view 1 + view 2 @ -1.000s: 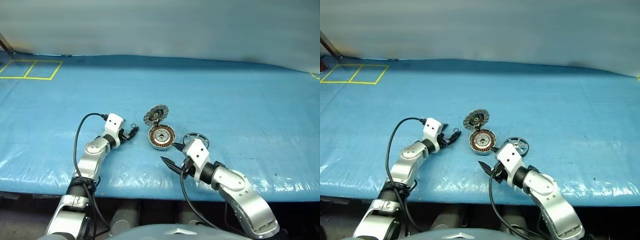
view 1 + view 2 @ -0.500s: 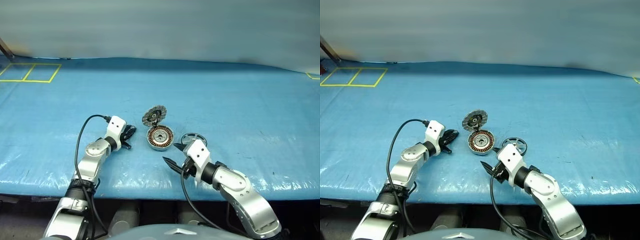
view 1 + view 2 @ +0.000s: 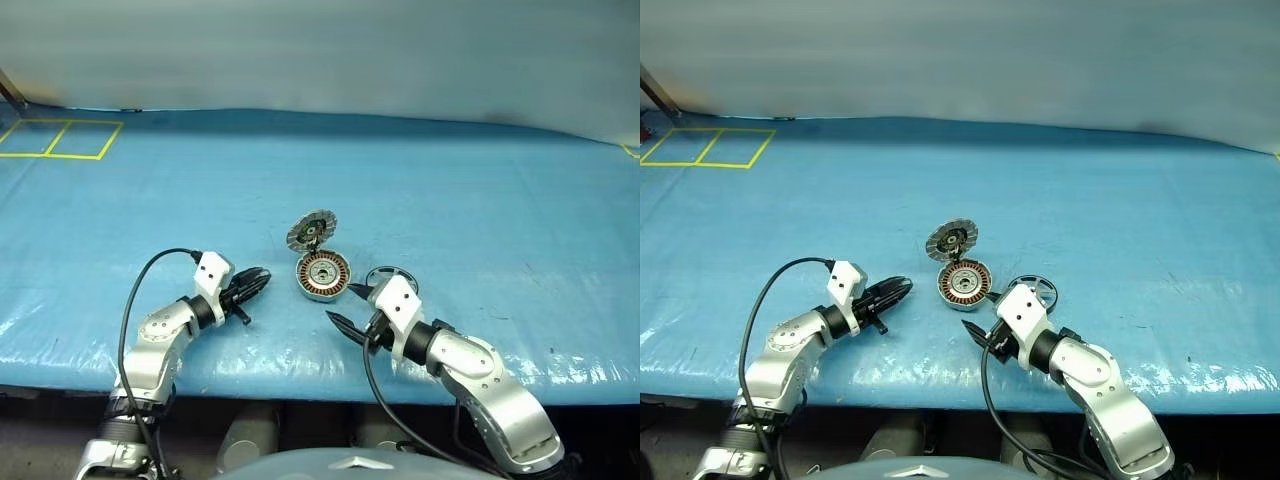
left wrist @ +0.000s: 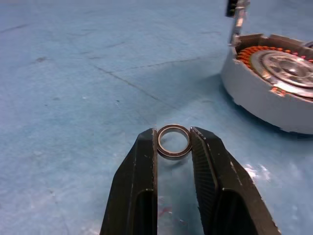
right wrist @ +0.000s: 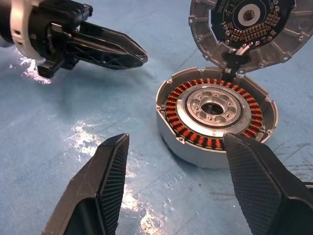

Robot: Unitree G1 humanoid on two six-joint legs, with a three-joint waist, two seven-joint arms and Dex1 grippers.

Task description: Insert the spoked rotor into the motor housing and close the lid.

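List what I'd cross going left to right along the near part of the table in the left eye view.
Left gripper pinching a small metal ring → motor housing with its lid standing open behind it → right gripper, open → spoked rotor flat on the blue table.

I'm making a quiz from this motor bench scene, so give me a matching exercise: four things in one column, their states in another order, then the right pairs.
Things:
1. lid
2. housing
3. small ring
4. rotor

States:
A. lying on the blue mat behind the right gripper
B. standing open on its hinge
C. pinched between the left gripper fingers
D. copper windings exposed

Pairs: 1-B, 2-D, 3-C, 4-A
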